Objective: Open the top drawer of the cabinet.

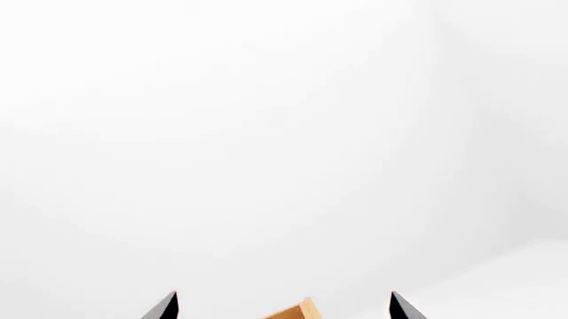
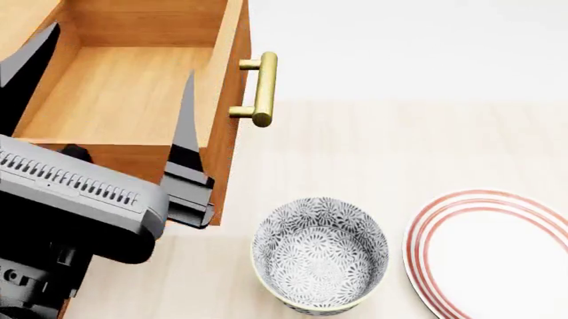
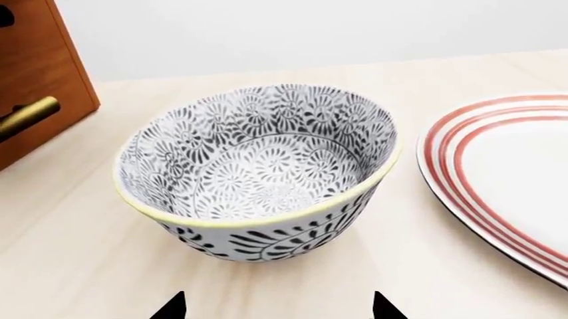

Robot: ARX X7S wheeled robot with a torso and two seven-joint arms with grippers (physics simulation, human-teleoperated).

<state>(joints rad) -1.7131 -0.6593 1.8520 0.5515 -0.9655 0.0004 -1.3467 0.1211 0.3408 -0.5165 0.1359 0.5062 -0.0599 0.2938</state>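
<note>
Top drawer (image 2: pixel 124 93) is pulled out of the cabinet (image 2: pixel 226 156) — head view looks straight down into the bare wood box, brass bar handle (image 2: pixel 263 89) on its front face.

Left gripper (image 2: pixel 106 86) hangs over the open drawer, fingers spread wide, gripping nothing; one fingertip (image 2: pixel 188 83) is just inside the drawer's front wall, the other near the opposite side. The handle is beyond the front wall, outside the jaws, not touched. Left wrist view: both tips at the frame edge, a wood corner (image 1: pixel 300 311) between them, blank white wall otherwise.

Right gripper (image 3: pixel 277 309): two dark tips, apart, nothing between them. Just ahead of it is the patterned bowl (image 3: pixel 257 169), upright on the light table (image 3: pixel 80 252). Red-ringed plate (image 3: pixel 510 169) is beside the bowl, not touching. A second brass handle (image 3: pixel 26 117) shows on the cabinet front, left of the bowl.
</note>
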